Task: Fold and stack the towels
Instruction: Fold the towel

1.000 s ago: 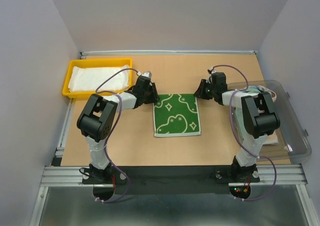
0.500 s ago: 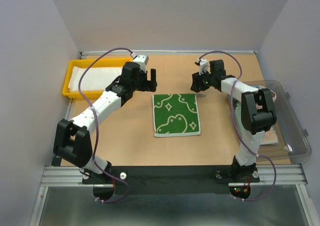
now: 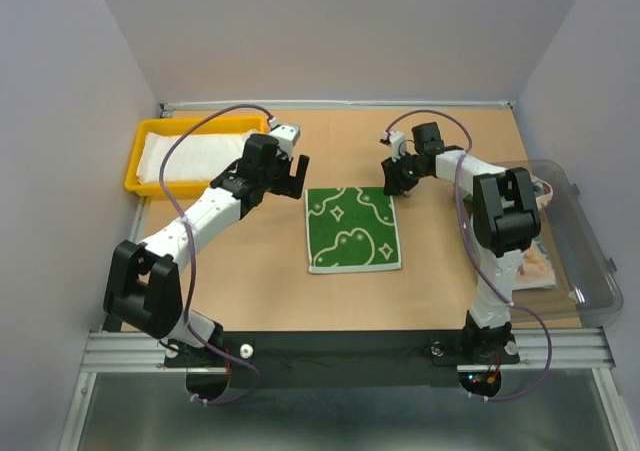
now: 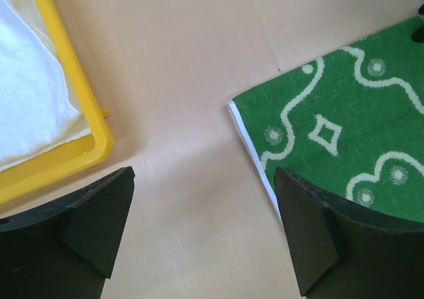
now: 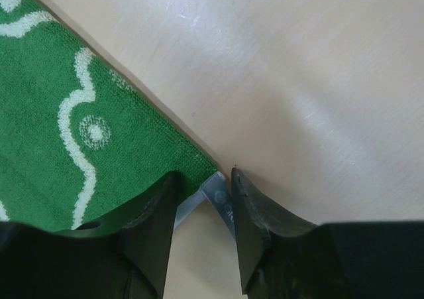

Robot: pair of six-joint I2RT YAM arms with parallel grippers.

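Observation:
A dark green towel (image 3: 353, 228) with white marks lies flat in the middle of the table. My left gripper (image 3: 293, 175) hovers open just left of its far left corner, and bare table shows between the wide jaws (image 4: 205, 206) beside the green towel (image 4: 344, 126). My right gripper (image 3: 396, 183) is at the far right corner. Its jaws (image 5: 202, 193) stand narrowly apart around the grey label tab (image 5: 218, 194) of the green towel (image 5: 86, 133); a gap still shows. A white towel (image 3: 185, 154) lies in the yellow tray (image 3: 134, 167).
At the right edge a clear plastic bin (image 3: 585, 271) holds more towels (image 3: 535, 263). The yellow tray's rim (image 4: 79, 110), with the white towel (image 4: 26, 107) inside, is close to my left gripper. Walls enclose the table at the back and sides.
The left arm stretched out, its gripper opened wide, lifted off the towel's far left corner and settled beside it. The right gripper lifted back, then returned to the far right corner, jaws narrowing.

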